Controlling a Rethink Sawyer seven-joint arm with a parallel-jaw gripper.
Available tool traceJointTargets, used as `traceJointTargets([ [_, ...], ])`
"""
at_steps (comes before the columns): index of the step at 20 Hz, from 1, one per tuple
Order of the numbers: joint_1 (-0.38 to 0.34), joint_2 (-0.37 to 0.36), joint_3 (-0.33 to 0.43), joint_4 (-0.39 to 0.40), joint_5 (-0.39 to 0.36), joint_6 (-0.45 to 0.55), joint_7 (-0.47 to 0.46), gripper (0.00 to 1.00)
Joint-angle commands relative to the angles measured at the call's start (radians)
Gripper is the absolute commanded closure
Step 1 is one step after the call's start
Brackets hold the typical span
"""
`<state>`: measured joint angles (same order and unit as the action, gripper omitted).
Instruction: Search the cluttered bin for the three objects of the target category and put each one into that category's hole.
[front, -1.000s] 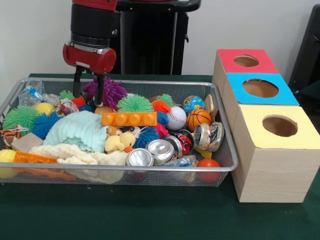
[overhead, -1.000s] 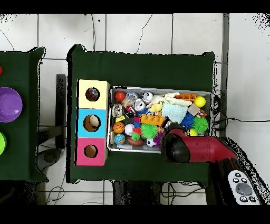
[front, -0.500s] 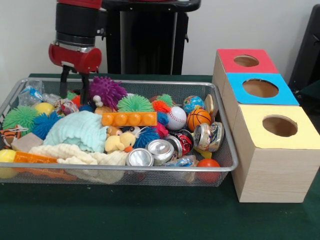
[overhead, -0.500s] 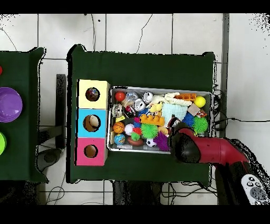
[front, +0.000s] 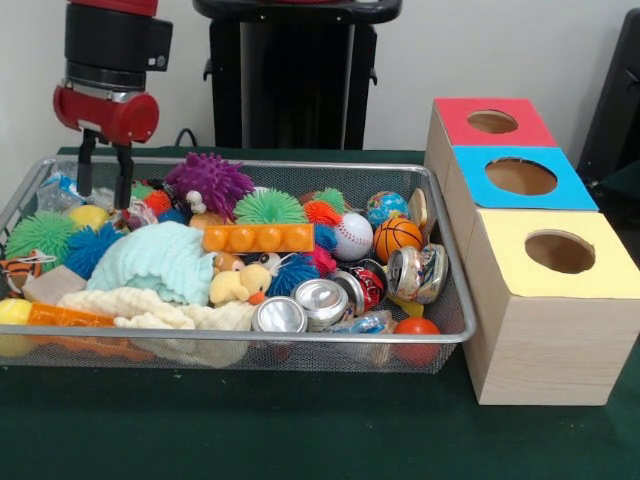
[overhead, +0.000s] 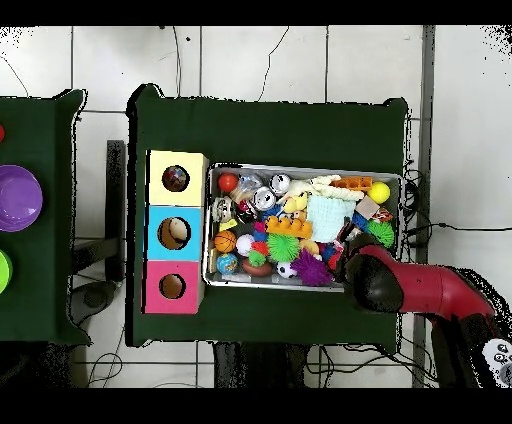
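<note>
A dark green cloth-covered table (front: 300, 440) is seen bearing a wide silver wire-mesh bin (front: 440, 250) and, just beside it, a row of three pale wooden boxes. The yellow-topped box (front: 560, 300), the blue-topped box (front: 520, 178) and the red-topped box (front: 492, 122) each show one round hole in the top. In the overhead view a dark object is glimpsed inside the yellow box's hole and a pale one inside the blue box's hole; what they are cannot be told.

The red and black arm (front: 110, 60) is held over the bin's far corner, its gripper (front: 101, 180) hanging among the toys there with the two dark fingers (front: 122, 178) spread apart and nothing seen between them.

The bin is crowded. A mint green folded cloth (front: 155, 262) lies near the middle, with a purple spiky ball (front: 210, 182) behind it and an orange studded block (front: 258, 238) touching its edge. A green spiky ball (front: 268, 208), a small basketball (front: 397, 237), a baseball (front: 352, 236) and a crushed silver can (front: 322, 300) are spread toward the boxes' side.
</note>
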<state>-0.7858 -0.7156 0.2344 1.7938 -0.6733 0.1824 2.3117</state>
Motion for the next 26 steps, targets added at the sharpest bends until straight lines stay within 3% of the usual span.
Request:
traceJointTargets([
  [1,0.025,0.084,0.052,-0.053,-0.11,-0.037,-0.095,0.0],
  [6,0.1,0.17,-0.056,-0.063,-0.143,-0.181,0.021,0.0],
  [11,0.114,0.208,-0.097,-0.059,-0.139,-0.247,0.038,0.0],
  [13,0.079,0.192,-0.071,-0.033,-0.139,-0.231,0.02,0.0],
  [22,-0.204,-0.001,0.158,0.146,-0.127,-0.048,-0.149,0.0],
  [26,-0.265,-0.041,0.214,0.177,-0.113,-0.005,-0.18,0.0],
])
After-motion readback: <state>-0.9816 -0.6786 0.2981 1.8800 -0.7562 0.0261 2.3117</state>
